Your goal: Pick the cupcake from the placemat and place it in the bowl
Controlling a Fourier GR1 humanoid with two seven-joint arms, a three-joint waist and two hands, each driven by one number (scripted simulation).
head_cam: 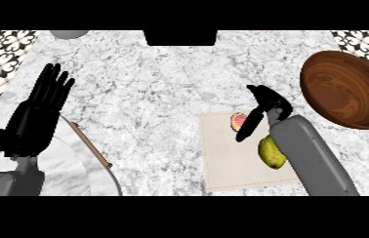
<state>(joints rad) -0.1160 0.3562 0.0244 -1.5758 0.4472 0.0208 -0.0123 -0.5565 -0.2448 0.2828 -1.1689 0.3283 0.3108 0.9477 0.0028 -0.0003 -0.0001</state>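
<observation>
The cupcake (238, 120), pink on top with a pale wrapper, lies near the upper edge of the beige placemat (231, 168). My right hand (269, 107) hovers over the mat just right of the cupcake. Its thumb stretches down and to the left beside the cupcake and its fingers point up; it is open and holds nothing. The brown wooden bowl (337, 88) sits at the right edge of the counter, partly cut off. At the far left my left hand (32, 120) rests open with fingers up.
A yellow-green fruit (271, 152) lies on the placemat, partly under my right forearm. A thin wooden strip (92, 145) and a pale round surface (79, 176) are at the lower left. A grey round object (69, 34) and a black block (180, 37) stand at the back edge.
</observation>
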